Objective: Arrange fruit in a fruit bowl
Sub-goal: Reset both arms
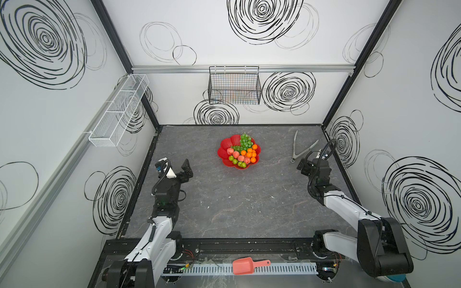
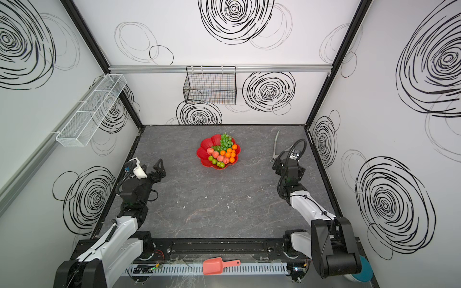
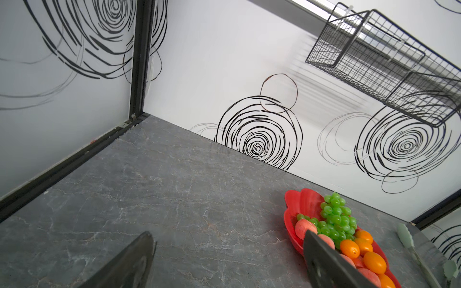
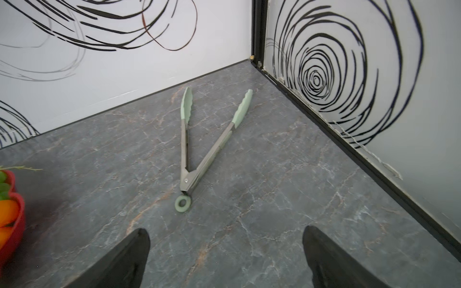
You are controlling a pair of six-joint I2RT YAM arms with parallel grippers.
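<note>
Bench [image 1: 237, 199], from its left side: the left jaws hang wide apart and empty, near the fruit bowl [image 1: 226, 145] but clear of it. The bowl sits mid-bench holding the fruit: grapes [image 1: 245, 141] at the far side, then peaches [image 1: 236, 154], tangerines [image 1: 249, 154] and pears [image 1: 234, 161]. Further right, tongs [image 4: 187, 179] lie splayed. The right jaws stand fully apart over bare bench near the tongs' ring end, gripping nothing.

Tongs [image 4: 188, 178] and fruit bowl [image 1: 225, 144] interrupt the open tabletop [image 1: 237, 199].
</note>
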